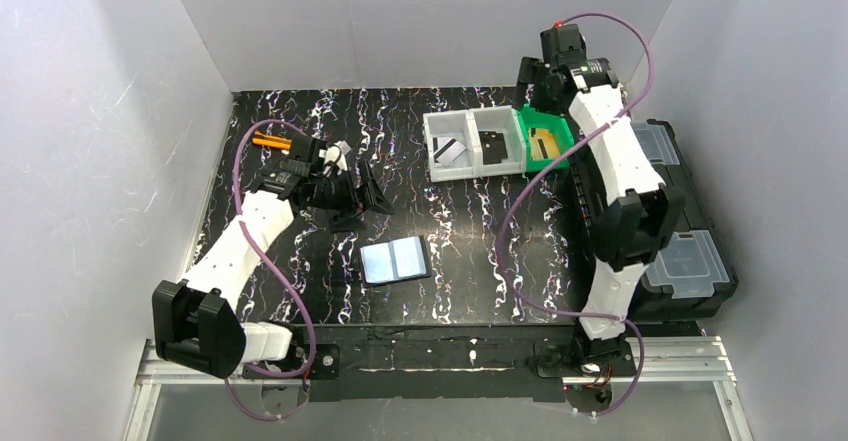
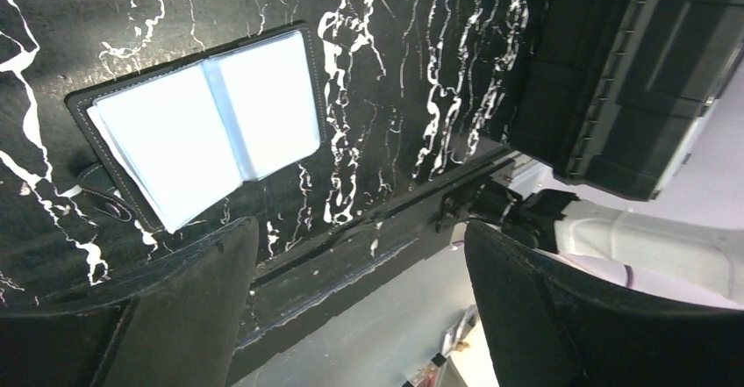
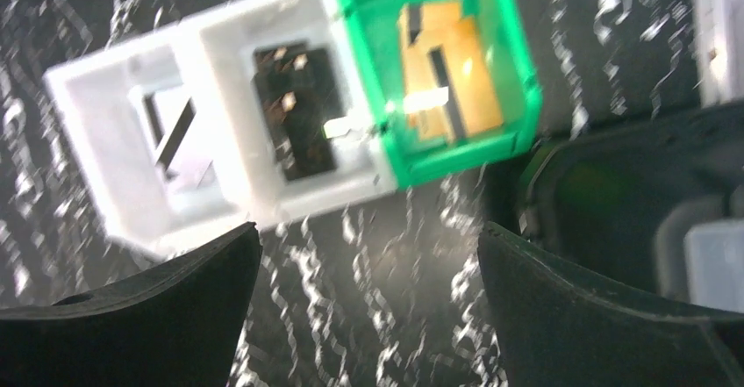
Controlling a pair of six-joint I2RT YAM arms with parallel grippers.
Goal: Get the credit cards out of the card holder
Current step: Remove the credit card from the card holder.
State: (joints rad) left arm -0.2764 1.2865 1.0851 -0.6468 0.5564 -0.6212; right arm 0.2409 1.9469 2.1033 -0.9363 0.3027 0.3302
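Observation:
The card holder [image 1: 395, 259] lies open on the black marbled table, its glossy blue-grey inside facing up. It also shows in the left wrist view [image 2: 206, 124], where glare hides whether any cards sit in it. Two silvery credit cards [image 1: 451, 151] with dark stripes lie in the left compartment of a white bin [image 1: 475, 169]; the right wrist view shows them too [image 3: 171, 132]. My left gripper [image 1: 362, 201] is open and empty, up and left of the holder [image 2: 364, 308]. My right gripper [image 1: 533, 79] is open and empty, high above the bins [image 3: 368, 308].
The white bin's right compartment holds a black item [image 3: 298, 111]. A green bin [image 1: 563, 151] beside it holds gold cards [image 3: 434, 80]. A large black toolbox [image 1: 690, 231] with clear lids fills the right side. White walls enclose the table.

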